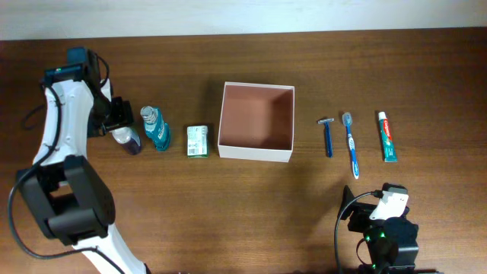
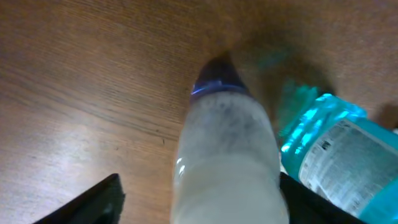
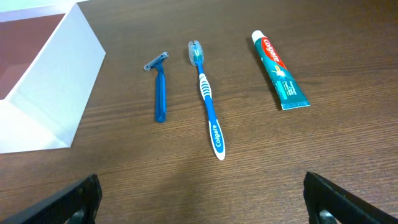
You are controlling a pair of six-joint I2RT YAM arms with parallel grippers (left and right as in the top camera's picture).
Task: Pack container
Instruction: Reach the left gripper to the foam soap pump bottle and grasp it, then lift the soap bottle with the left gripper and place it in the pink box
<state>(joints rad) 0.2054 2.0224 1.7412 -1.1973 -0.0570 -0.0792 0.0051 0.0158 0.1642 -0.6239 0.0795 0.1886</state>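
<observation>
The container [image 1: 256,153] is a square white box with a pinkish-brown inside, at the table's middle; its white wall also shows in the right wrist view [image 3: 68,81]. My left gripper [image 1: 122,128] is open around a white bottle with a purple base [image 1: 129,140] at the far left. In the left wrist view the bottle [image 2: 224,143] lies between the fingers [image 2: 199,202]. One finger touches it and the other stands apart. My right gripper [image 1: 378,199] is open and empty [image 3: 202,199] near the front right edge.
A teal mouthwash bottle [image 1: 157,128] [image 2: 336,149] stands right beside the white bottle. A small green-white packet [image 1: 198,141] lies left of the box. Right of the box lie a blue razor [image 1: 328,137] [image 3: 160,87], a toothbrush [image 1: 351,144] [image 3: 208,99] and a toothpaste tube [image 1: 387,135] [image 3: 280,71].
</observation>
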